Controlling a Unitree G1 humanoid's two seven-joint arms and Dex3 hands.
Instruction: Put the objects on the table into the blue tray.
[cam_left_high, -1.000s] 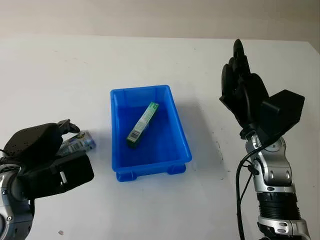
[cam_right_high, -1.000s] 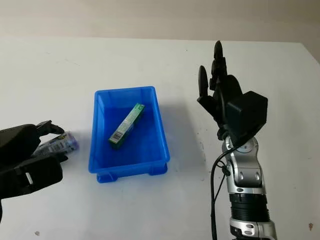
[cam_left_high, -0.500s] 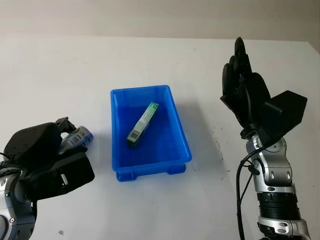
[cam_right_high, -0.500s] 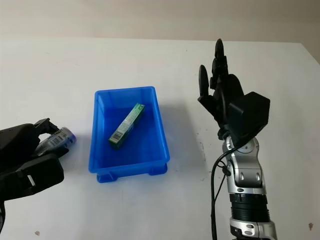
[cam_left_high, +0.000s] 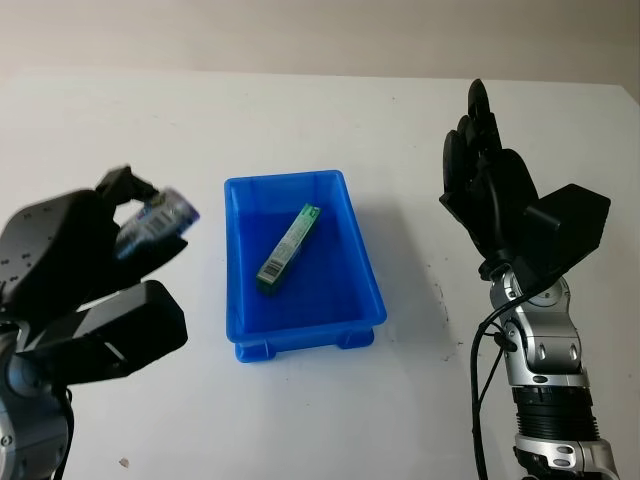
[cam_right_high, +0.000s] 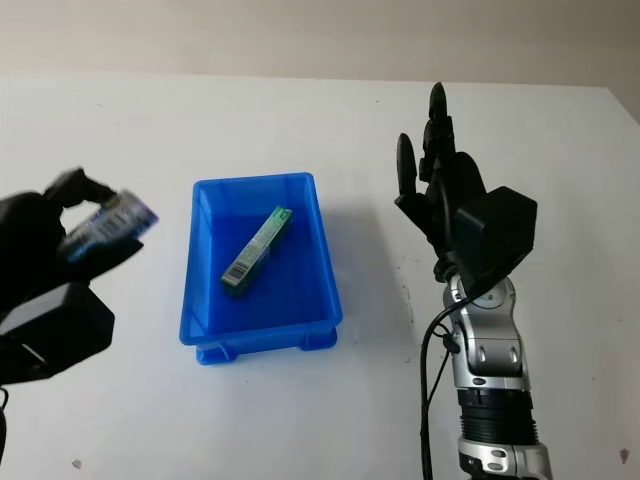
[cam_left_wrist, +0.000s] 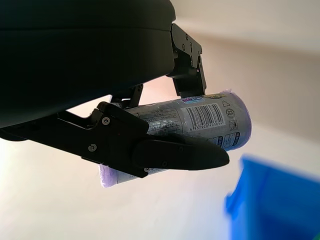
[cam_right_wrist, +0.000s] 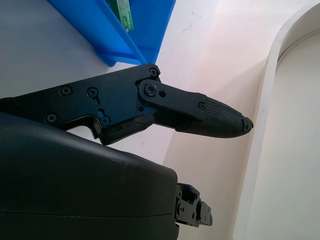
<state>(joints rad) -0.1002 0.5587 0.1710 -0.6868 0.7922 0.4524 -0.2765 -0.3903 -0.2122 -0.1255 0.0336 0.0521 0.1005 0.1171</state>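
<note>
The blue tray (cam_left_high: 360, 270) sits mid-table with a green box (cam_left_high: 288, 247) lying inside it. My left hand (cam_left_high: 125, 215) is lifted above the table just left of the tray, shut on a silvery packet (cam_left_high: 160, 217) with purple ends and a barcode (cam_left_wrist: 200, 120); its fingers (cam_left_wrist: 175, 154) wrap round the packet. My right hand (cam_left_high: 480, 160) is held upright in the air to the right of the tray, open.
The white table (cam_left_high: 330, 130) stretches around the tray, with its right edge (cam_left_high: 628, 95) near the right hand. A small dark speck (cam_left_high: 122, 463) lies near the front left. The tray's corner (cam_right_wrist: 130, 47) appears in the right wrist view.
My left hand has risen off the table with the packet and moved up and slightly right, toward the tray. The right hand has stayed where it was.
</note>
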